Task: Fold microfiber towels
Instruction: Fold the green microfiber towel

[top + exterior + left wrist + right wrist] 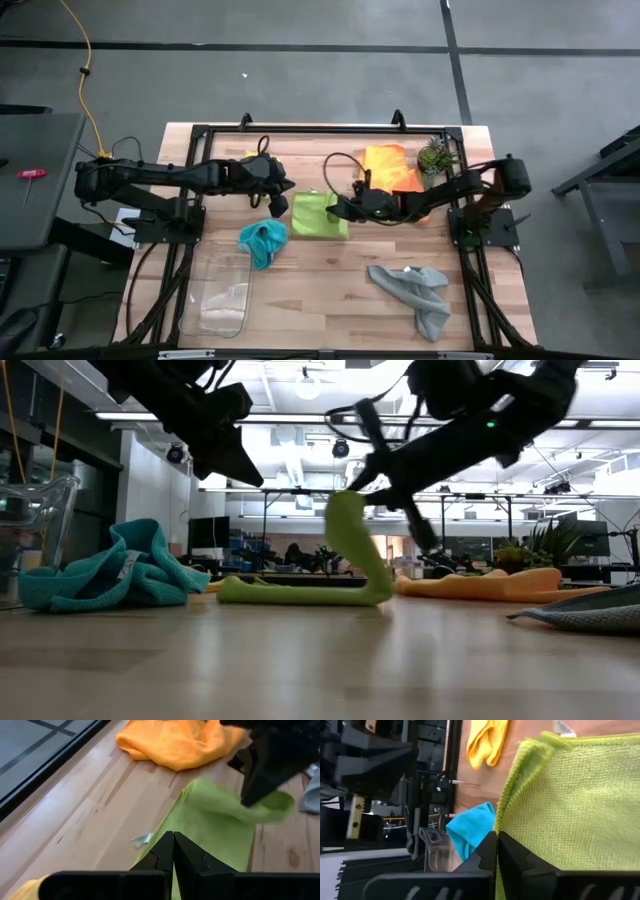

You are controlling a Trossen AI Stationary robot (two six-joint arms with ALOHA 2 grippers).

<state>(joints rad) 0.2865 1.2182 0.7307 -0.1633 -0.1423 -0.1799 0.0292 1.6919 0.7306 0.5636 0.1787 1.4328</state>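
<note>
Lime green towel (318,215) lies mid-table, flat except the edge nearest your right gripper (340,209), which is clamped on that edge and holds it up off the wood. Fold line probably runs front-to-back, so the lifted flap has to carry across toward the left arm. Left gripper (279,207) hovers just beside the towel's opposite edge, fingers together, holding nothing.
</note>
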